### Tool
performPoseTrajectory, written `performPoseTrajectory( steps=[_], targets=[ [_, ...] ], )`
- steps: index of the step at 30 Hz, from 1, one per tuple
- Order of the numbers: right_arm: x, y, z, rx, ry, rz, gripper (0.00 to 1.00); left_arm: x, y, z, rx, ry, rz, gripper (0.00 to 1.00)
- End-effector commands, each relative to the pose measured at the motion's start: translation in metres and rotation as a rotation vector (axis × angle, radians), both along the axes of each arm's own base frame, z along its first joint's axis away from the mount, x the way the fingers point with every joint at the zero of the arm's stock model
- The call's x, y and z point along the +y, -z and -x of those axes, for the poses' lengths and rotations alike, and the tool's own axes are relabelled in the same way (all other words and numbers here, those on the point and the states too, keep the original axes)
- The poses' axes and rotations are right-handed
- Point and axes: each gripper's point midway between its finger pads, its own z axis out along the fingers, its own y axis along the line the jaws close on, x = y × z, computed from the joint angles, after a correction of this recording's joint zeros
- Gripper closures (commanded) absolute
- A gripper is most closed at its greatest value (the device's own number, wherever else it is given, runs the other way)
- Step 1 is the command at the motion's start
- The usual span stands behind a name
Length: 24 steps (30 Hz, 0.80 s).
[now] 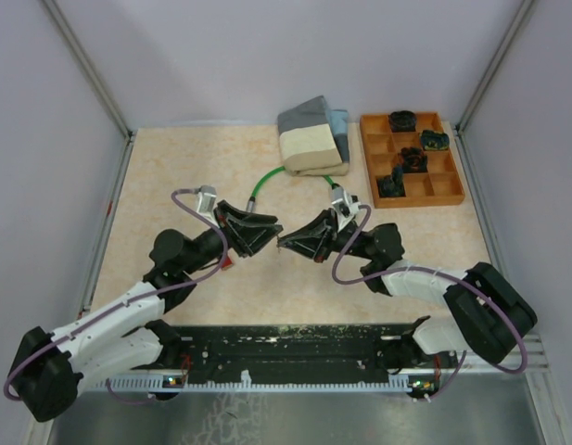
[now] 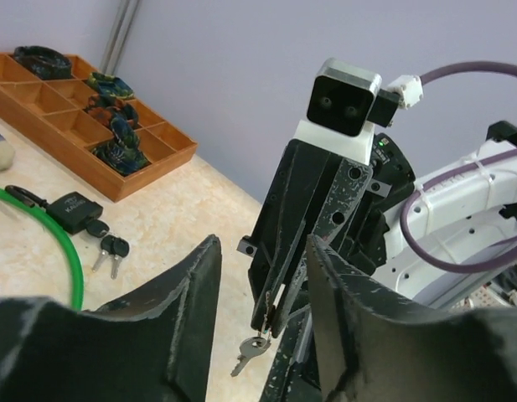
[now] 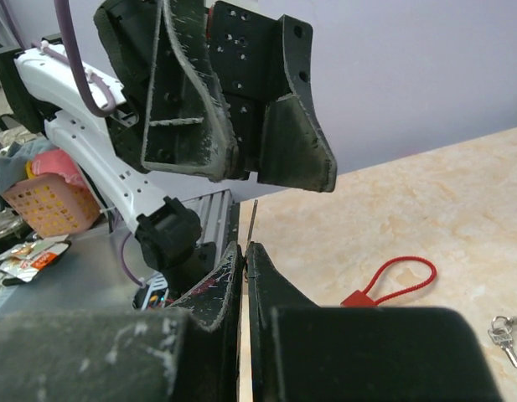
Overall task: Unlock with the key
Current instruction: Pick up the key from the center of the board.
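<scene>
My right gripper (image 1: 286, 241) (image 3: 245, 247) is shut on a thin silver key (image 3: 253, 219), whose blade sticks out past the fingertips. A second key (image 2: 250, 353) hangs on a ring below them. My left gripper (image 1: 270, 232) (image 2: 262, 248) is open, its jaws standing either side of the right gripper's tip without touching the key. The black padlock near a green cable (image 2: 71, 255) (image 1: 263, 182) lock lies on the table further back, with another pair of keys (image 2: 110, 249) beside it.
A wooden compartment tray (image 1: 445, 187) (image 2: 154, 166) with dark items stands at the back right. Grey and beige folded cloths (image 1: 311, 139) sit at the back middle. A red padlock with a cable loop lies on the table under the left arm.
</scene>
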Motion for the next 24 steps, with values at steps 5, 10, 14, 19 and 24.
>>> performPoseTrajectory(
  steps=[5, 10, 14, 19, 24],
  targets=[
    [-0.008, -0.005, -0.018, -0.002, 0.066, 0.013, 1.0, 0.026, 0.006, -0.022, 0.083, -0.2, -0.082, 0.25],
    [-0.017, 0.022, -0.033, 0.103, 0.139, 0.087, 1.0, 0.052, 0.043, -0.042, 0.28, -0.385, -0.269, 0.18],
    [-0.024, 0.04, -0.037, 0.11, 0.198, 0.15, 1.0, 0.081, 0.087, -0.051, 0.508, -0.559, -0.452, 0.15],
    [-0.032, 0.059, -0.034, 0.111, 0.231, 0.19, 1.0, 0.113, 0.139, -0.043, 0.776, -0.714, -0.673, 0.13],
    [-0.036, 0.071, -0.032, 0.117, 0.244, 0.207, 1.0, 0.138, 0.181, -0.032, 0.991, -0.781, -0.838, 0.11]
  ],
)
